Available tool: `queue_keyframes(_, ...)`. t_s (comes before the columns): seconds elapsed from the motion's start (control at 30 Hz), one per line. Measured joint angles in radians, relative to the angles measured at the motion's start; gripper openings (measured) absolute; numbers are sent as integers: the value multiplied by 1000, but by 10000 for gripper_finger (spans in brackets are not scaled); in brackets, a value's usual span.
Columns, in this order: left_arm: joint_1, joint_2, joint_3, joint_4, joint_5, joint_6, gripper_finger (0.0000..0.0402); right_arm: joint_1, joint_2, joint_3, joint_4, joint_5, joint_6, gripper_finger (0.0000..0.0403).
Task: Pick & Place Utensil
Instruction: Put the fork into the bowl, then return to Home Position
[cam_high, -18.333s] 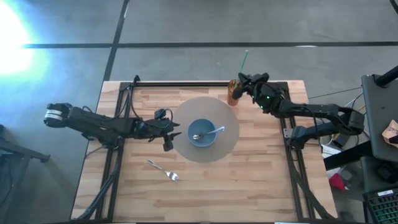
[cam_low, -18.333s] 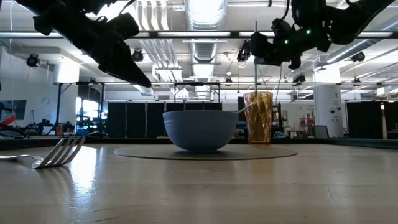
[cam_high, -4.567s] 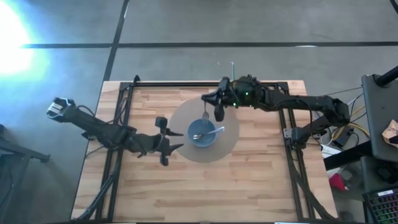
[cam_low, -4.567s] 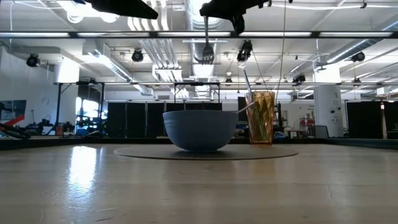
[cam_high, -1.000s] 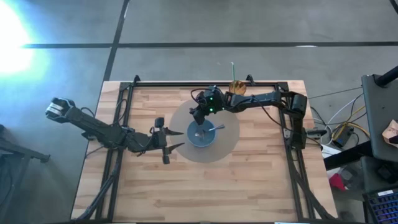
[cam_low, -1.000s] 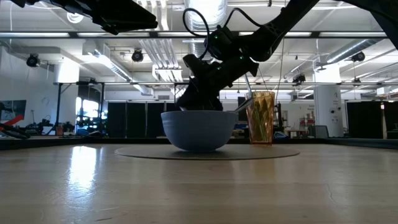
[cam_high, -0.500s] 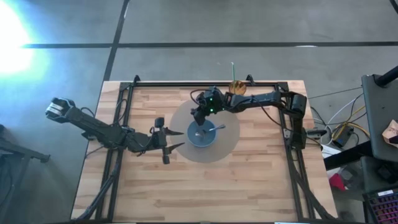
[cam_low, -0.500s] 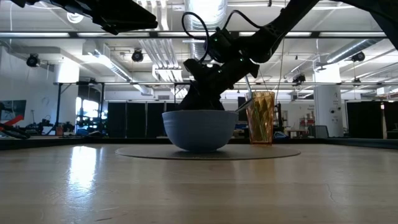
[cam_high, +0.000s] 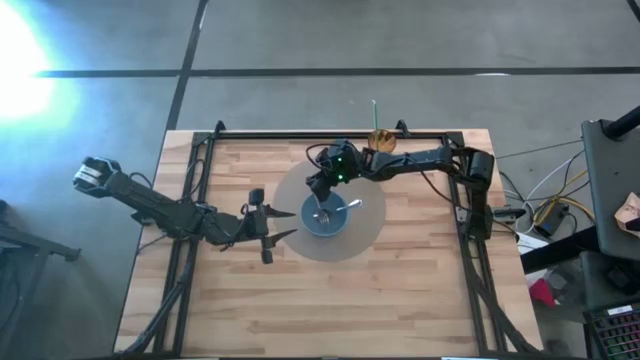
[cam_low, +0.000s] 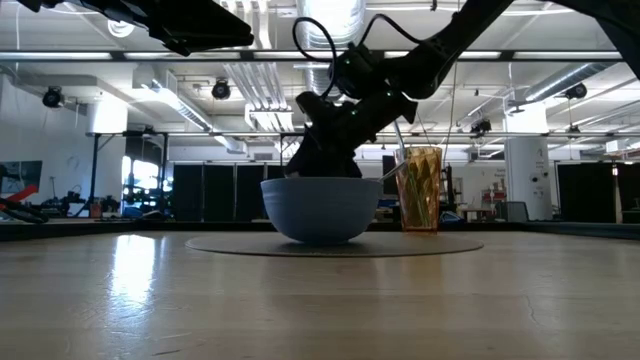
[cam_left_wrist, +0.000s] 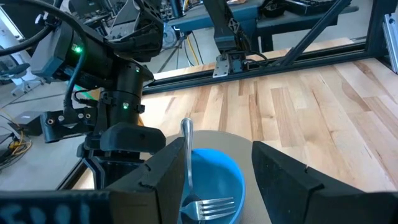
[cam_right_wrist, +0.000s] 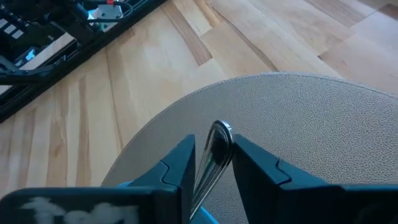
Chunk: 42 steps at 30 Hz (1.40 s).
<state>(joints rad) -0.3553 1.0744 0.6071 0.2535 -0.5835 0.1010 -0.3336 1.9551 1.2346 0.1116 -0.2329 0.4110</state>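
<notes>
The fork (cam_left_wrist: 194, 186) has been lowered into the bowl (cam_high: 325, 217) by the right gripper (cam_high: 321, 192), fingers now opening around its handle; release is under way. The left gripper (cam_high: 272, 226) is held wide beside the bowl.

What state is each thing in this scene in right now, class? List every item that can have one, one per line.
Fork: upright in the bowl, handle between the right gripper's fingers.
Blue bowl: upright on the round mat, holding fork and spoon.
Spoon: resting in the bowl.
Amber cup: upright, straw inside.
Right gripper: opening around the fork.
Left gripper: open, empty, beside the mat.
</notes>
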Motion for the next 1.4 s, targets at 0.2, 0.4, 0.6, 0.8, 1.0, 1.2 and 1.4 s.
queue_keyframes(0.2, 0, 0, 0, 0, 0, 0, 188, 0, -24, 0, -11, 0, 2, 118)
queue_keyframes(0.4, 0, 0, 0, 0, 0, 0, 188, -1, -63, 1, -35, 2, 25, 141)
queue_keyframes(0.6, 0, 0, 0, -9, 0, 0, 188, -1, -75, 1, -57, 1, 26, 158)
queue_keyframes(0.8, 0, -1, 0, -18, 1, 0, 188, -2, -111, 1, -60, -119, 44, 167)
queue_keyframes(1.0, 16, -68, 0, -50, 87, 5, 188, 16, -237, 1, -86, -212, 9, 166)
queue_keyframes(1.2, 96, -196, 2, -130, 237, -23, 174, 62, -423, -3, -211, -213, -142, 155)
queue_keyframes(1.4, 225, -304, 2, -213, 411, -77, 128, 135, -609, -38, -300, -129, -256, 138)
